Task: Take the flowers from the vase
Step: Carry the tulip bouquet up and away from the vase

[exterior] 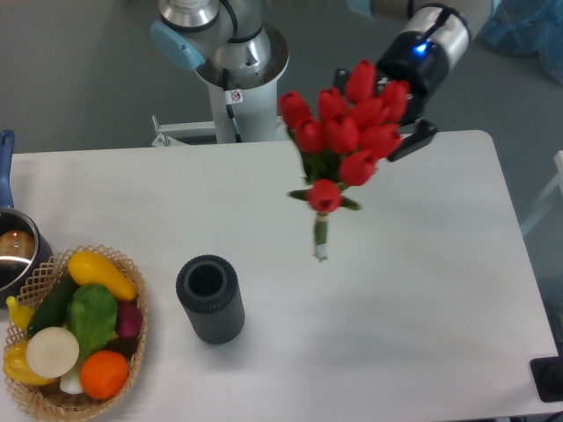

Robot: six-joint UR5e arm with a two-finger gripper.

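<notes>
The flowers, a bunch of red tulips with green leaves and tied stems, hang in the air over the middle of the table, clear of the vase, stem ends pointing down. My gripper is shut on the flowers from the upper right, mostly hidden behind the blooms; one dark finger shows at the right. The vase, a dark grey ribbed cylinder, stands upright and empty at the front left, well to the left of and below the bunch.
A wicker basket of fruit and vegetables sits at the front left corner. A metal pot with a blue handle is at the left edge. The arm's base rises behind the table's back edge.
</notes>
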